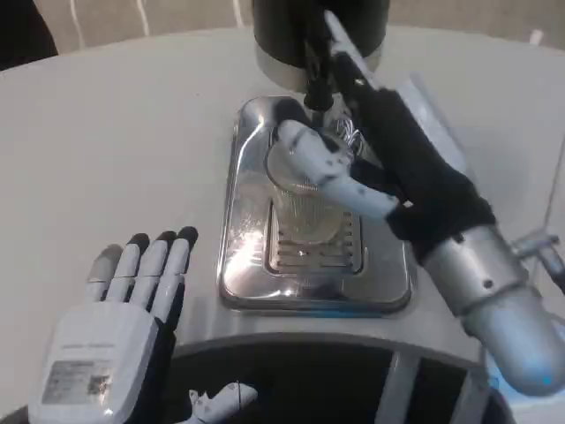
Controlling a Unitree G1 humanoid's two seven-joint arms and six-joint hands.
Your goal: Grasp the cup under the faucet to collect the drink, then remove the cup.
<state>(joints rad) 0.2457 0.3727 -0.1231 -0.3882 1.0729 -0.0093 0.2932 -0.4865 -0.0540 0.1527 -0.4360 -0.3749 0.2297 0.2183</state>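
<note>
Standing on the drip tray [252, 265] under the faucet [315, 75], the cup [305, 208] is partly masked by the right hand [371, 150] — grip cannot be confirmed; left hand [132, 300] is held above the table [115, 159], fingers extended — dispenser [282, 31] cropped above

Even, fairly bright indoor light falls from above — the round white table [132, 132] reads soft grey-white with only faint shadows. The polished steel drip tray [256, 265] throws bright glare and a bluish glint along its front edge. Everything looks slightly soft; the right hand [371, 150] is smeared with motion blur.
</note>
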